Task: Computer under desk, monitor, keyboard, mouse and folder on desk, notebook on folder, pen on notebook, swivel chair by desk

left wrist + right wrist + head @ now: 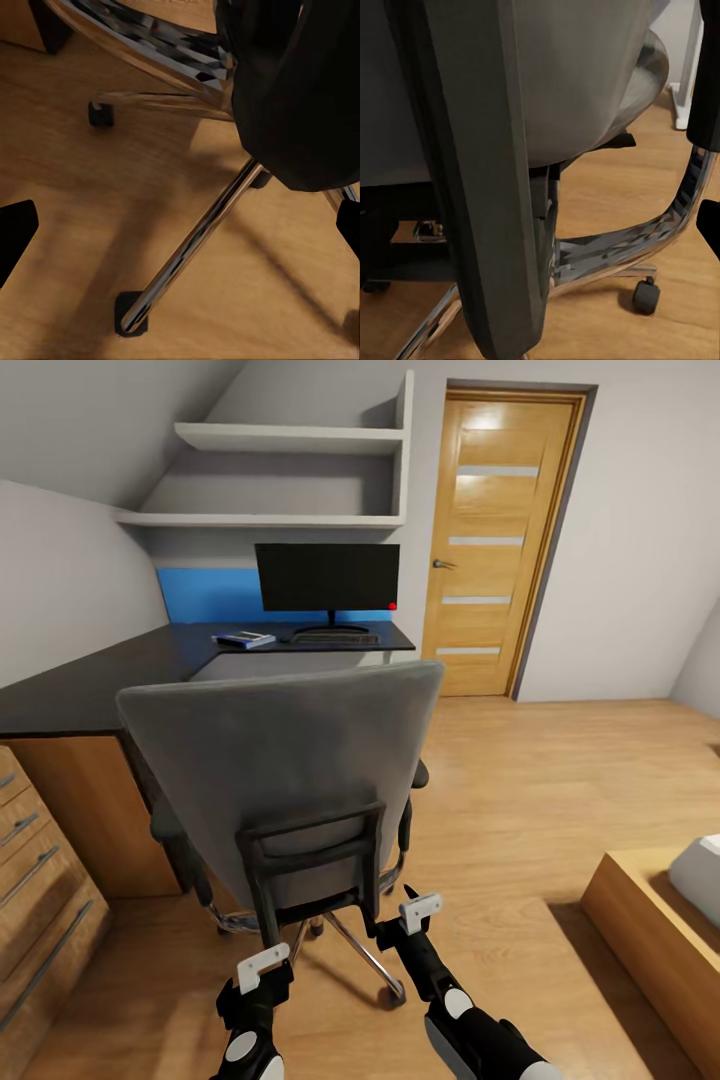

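Nearest, both grippers, left gripper (pixel 262 967) and right gripper (pixel 419 913), hang low behind the swivel chair (pixel 290 760), fingers apart, holding nothing. I judge the step is pushing the chair toward the desk (pixel 90 685): press evenly on the black back frame (pixel 315 860) so the castors roll straight. Farther off, the folder (pixel 245 639), keyboard (pixel 335 639) and monitor (pixel 327 577) sit on the desk.

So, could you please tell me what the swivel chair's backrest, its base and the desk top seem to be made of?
The swivel chair has a grey backrest that looks like matte fabric padding, soft and without shine. Its base looks like polished chrome metal, mirroring the floor in the left wrist view. The desk top looks like a smooth, dark laminate with a faint sheen, though that is uncertain.
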{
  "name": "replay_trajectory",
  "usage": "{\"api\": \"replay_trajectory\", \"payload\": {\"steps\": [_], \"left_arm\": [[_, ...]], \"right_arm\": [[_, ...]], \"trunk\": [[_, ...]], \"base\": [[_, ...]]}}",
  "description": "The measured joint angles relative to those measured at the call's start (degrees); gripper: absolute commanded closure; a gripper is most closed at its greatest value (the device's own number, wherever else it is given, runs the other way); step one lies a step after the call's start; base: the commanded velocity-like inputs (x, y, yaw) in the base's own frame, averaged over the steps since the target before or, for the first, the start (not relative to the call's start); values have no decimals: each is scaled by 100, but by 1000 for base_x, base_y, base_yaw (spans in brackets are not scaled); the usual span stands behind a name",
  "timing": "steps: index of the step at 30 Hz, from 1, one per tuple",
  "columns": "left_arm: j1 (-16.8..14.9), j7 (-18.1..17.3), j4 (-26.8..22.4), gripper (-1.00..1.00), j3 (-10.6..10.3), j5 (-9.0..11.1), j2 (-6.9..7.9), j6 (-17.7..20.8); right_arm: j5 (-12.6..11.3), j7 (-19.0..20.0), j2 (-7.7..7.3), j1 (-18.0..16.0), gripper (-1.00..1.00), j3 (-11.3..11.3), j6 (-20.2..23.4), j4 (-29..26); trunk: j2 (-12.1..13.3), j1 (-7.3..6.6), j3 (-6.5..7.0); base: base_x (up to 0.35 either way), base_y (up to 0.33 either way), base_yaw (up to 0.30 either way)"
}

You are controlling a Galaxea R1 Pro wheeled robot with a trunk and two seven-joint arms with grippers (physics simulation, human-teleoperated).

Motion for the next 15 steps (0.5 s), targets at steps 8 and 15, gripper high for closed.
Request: {"api": "replay_trajectory", "payload": {"steps": [8,15], "left_arm": [[0,-3,0,-100,7,1,0,0],[0,-1,1,-100,7,9,-1,1]], "right_arm": [[7,-4,0,0,-100,3,1,1],[6,-4,-2,1,-100,7,-2,2]], "trunk": [[0,0,0],[0,0,0]], "base": [[189,0,0],[217,0,0]]}}
